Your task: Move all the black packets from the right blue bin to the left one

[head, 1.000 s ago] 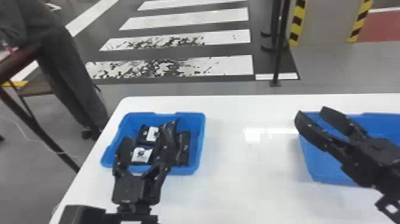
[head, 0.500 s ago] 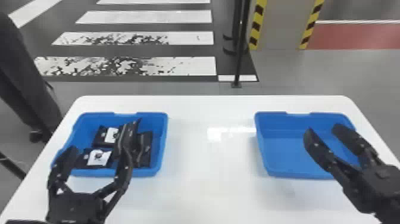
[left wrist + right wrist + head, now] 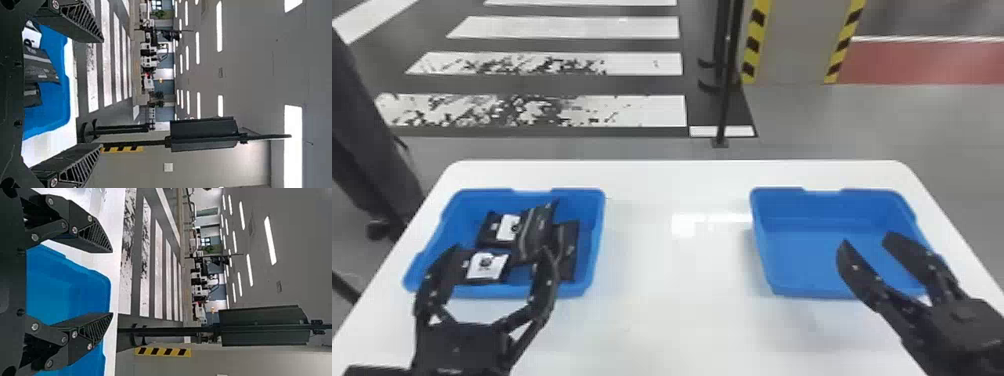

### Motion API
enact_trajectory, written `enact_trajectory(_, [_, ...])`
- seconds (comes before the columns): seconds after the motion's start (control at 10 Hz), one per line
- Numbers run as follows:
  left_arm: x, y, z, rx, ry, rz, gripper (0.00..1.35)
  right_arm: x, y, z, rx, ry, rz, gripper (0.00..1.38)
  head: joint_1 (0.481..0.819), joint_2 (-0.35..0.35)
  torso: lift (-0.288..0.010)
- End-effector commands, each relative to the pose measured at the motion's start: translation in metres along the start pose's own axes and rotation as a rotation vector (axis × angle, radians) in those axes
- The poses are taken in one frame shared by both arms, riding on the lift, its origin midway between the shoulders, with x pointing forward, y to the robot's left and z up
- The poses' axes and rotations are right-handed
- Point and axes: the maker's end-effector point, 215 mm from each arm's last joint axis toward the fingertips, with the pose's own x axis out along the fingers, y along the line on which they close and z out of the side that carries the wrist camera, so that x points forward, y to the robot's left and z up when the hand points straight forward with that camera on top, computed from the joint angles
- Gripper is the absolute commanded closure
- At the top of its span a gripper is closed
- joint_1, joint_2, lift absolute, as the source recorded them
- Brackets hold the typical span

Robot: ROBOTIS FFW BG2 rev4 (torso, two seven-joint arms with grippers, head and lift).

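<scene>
Over white table (image 3: pixel 672 320): striped floor (image 3: pixel 562 65) at eleven o'clock (scuffed), black post (image 3: pixel 723 100) at one. Noting left gripper spread wide, right gripper part open, both empty.

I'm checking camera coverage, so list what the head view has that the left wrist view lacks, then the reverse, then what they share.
Head view's share: the right blue bin, the right pincer open at that bin, and a red floor strip.

Left wrist view's share: ceiling lights and a dark panel mounted on a pole.

Common to both: black packets in the left blue bin, the left pincer open, the white table, and the crosswalk.
</scene>
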Motion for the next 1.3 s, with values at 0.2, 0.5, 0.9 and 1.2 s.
enact_trajectory(0.2, [-0.0003,0.0017,0.0013,-0.023,-0.001,0.009,0.08,0.001,0.0023,0.0023,-0.002,-0.004,0.004,0.51,0.695,-0.006,-0.14])
enact_trajectory(0.5, [0.0006,0.0008,0.0021,-0.024,-0.004,0.007,0.08,0.0016,0.0022,0.0034,-0.002,-0.006,0.004,0.51,0.695,-0.002,-0.14])
enact_trajectory(0.9, [0.0006,0.001,0.0021,-0.026,-0.004,0.008,0.08,0.0026,0.0053,0.0053,-0.002,-0.01,0.013,0.51,0.695,0.0,-0.14])
enact_trajectory(1.2, [0.0016,0.0,0.0022,-0.027,-0.004,0.007,0.08,0.0031,0.0054,0.0072,-0.003,-0.018,0.015,0.51,0.695,0.002,-0.14])
